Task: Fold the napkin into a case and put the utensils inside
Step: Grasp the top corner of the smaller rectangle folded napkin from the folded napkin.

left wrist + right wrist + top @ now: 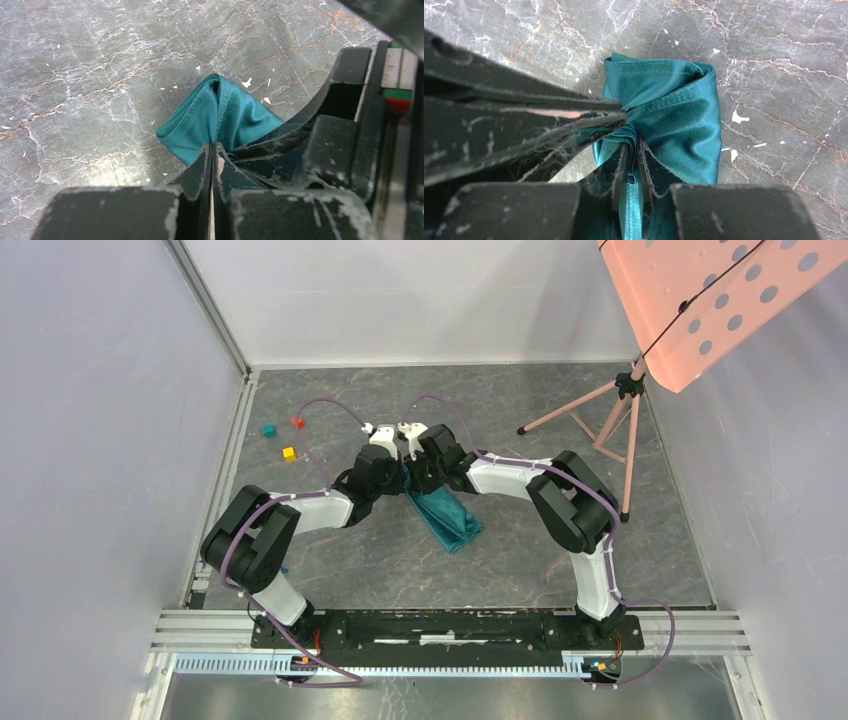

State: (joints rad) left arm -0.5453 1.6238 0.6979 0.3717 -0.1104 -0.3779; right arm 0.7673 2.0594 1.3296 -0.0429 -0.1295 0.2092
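My left gripper is fully closed. In the left wrist view its two fingers meet at lower centre of the frame, and a gathered fold of the napkin runs into the seam between the tips, so the cloth is pinched there. My right gripper is closed down to a thin slit. In the right wrist view a strip of the teal fabric, hem included, fills that slit at lower centre, and the cloth bunches where it enters the tips. The two grippers sit tip to tip: the left fingers cross the right wrist view from the left edge and end against the same bunch of fabric, just above the right fingertips. In the top view both arms reach inward from lower left and lower right and meet at the centre of the frame. From that point the napkin extends down and to the right as a folded band of several layers over the grey marbled table. Its far end rests on the surface. A teal cube, a red cube and a yellow cube lie left of centre, well apart from the napkin. A pink perforated panel on a tripod occupies the upper right.
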